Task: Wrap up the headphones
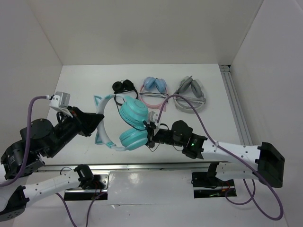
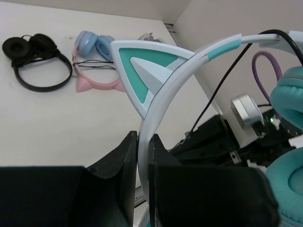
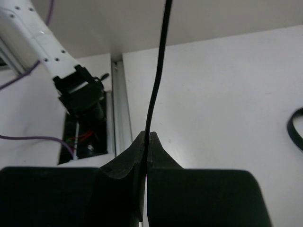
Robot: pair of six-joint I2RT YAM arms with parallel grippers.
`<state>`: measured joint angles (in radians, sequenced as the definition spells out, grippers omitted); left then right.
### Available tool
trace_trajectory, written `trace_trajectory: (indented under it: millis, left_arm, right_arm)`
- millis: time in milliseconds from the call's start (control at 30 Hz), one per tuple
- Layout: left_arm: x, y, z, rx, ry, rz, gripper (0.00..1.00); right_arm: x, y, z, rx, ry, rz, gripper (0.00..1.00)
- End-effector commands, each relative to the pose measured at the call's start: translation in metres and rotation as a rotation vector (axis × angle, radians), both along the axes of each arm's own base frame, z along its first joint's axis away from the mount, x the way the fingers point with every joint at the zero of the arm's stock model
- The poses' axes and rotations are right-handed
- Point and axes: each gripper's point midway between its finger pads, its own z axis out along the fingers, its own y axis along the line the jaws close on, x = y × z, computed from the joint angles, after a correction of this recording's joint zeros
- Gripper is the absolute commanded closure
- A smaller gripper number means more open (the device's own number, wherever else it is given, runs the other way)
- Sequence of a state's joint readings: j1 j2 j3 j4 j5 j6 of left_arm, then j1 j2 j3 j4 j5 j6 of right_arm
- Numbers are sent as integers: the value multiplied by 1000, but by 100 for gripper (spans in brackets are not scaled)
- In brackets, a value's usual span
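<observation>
Left hand (image 2: pixel 143 144) clenched on pale headband (image 2: pixel 189 61) of teal headphones (image 1: pixel 133 124). Right hand (image 3: pixel 146 142) pinching thin black cable (image 3: pixel 158 71), rising straight above fingertips. Ear cups (image 1: pixel 134 113) between both hands.

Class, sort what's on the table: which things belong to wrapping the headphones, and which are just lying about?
In the job: teal cat-eared headphones; their black cable; left gripper, shut on the headband; right gripper, pinching the cable.

Lying about: black headphones; pink cat-eared pair; grey pair.
</observation>
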<state>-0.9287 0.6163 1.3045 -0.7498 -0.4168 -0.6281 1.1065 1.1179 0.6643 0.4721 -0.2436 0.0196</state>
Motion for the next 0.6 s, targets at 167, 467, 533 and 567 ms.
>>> trace_trajectory:
  millis: [167,467,533,567]
  left_arm:
    - [21,24,44,-257,4,234,100]
    - [29,43,53,-249,17,363,100]
    - [31,44,53,-241,18,376,100]
    - [31,48,57,-249,12,387,100]
  right_arm:
    - [-56,4,44,335,-1,321,100]
    - [-84,8,52,462,74,536,93]
    - [-95,6,60,513,93,629,91]
    - [-99,4,61,551,79,667,91]
